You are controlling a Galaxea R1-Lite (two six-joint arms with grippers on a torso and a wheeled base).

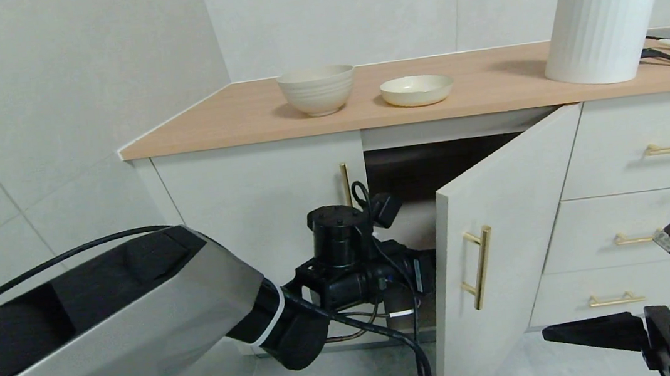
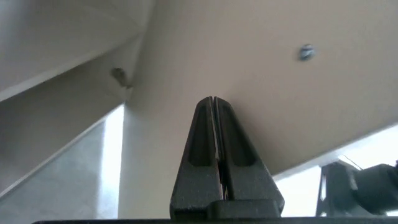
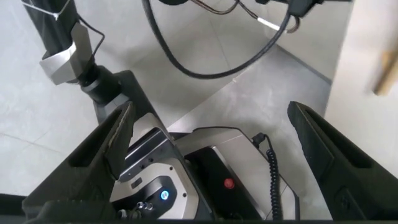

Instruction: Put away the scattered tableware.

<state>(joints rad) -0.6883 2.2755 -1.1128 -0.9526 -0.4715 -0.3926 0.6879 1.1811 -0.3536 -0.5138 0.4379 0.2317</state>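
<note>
Above, bowl [image 1: 317, 91] and dish [image 1: 416, 90] top the counter [image 1: 220, 122]; left jaws closed, right jaws wide.

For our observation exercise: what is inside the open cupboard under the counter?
The left arm extends into the cupboard; its shut left hand sits by a pale panel. The interior is dark and the open door covers part of it, so any contents cannot be seen.

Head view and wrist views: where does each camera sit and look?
Head view: on the head, looking down at counter, bowl, dish, open door; both arms show.
Left wrist view: on left wrist, facing a pale panel; shut left claw shows.
Right wrist view: on right wrist, facing the floor; open right claw shows.
Head and right wrist views share the door.
</note>
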